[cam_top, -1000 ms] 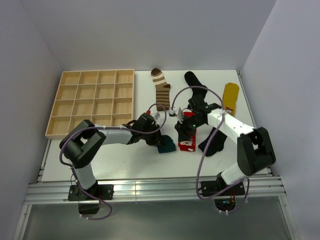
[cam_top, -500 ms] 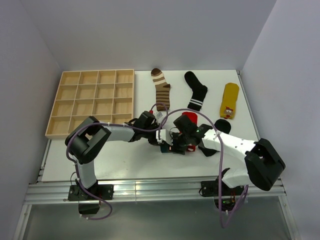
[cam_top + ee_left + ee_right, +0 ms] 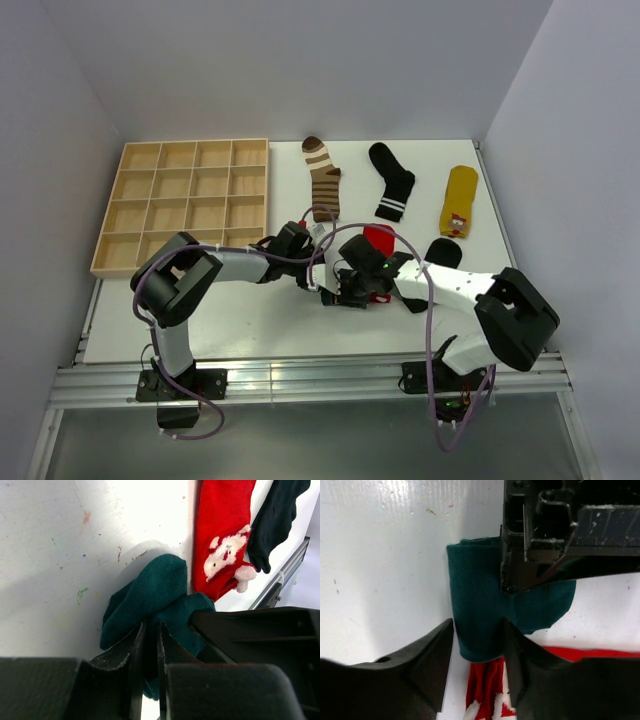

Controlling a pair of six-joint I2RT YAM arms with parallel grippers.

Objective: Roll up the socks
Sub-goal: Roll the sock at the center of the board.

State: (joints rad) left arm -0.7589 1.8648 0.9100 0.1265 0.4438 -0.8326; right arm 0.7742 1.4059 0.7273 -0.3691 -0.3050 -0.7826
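The dark teal sock (image 3: 150,590) lies bunched on the white table, right beside the red sock (image 3: 222,535) with its white cartoon patch. My left gripper (image 3: 151,625) is shut on a fold of the teal sock (image 3: 480,605). My right gripper (image 3: 477,623) is open, its fingers standing on either side of the teal sock's rolled end, above the red sock (image 3: 487,685). In the top view both grippers (image 3: 318,285) (image 3: 346,292) meet over the teal sock and hide most of it. The red sock's toe (image 3: 378,238) shows behind them.
A brown-cream striped sock (image 3: 323,180), a black sock with white bands (image 3: 392,183) and a yellow sock (image 3: 459,202) lie along the back. A plain black sock (image 3: 441,253) lies under the right arm. A wooden compartment tray (image 3: 185,205) sits at the back left.
My right arm has swung from over the red sock leftward and down to the teal sock. Its fingers now straddle it. The left gripper has kept its hold and barely moved.
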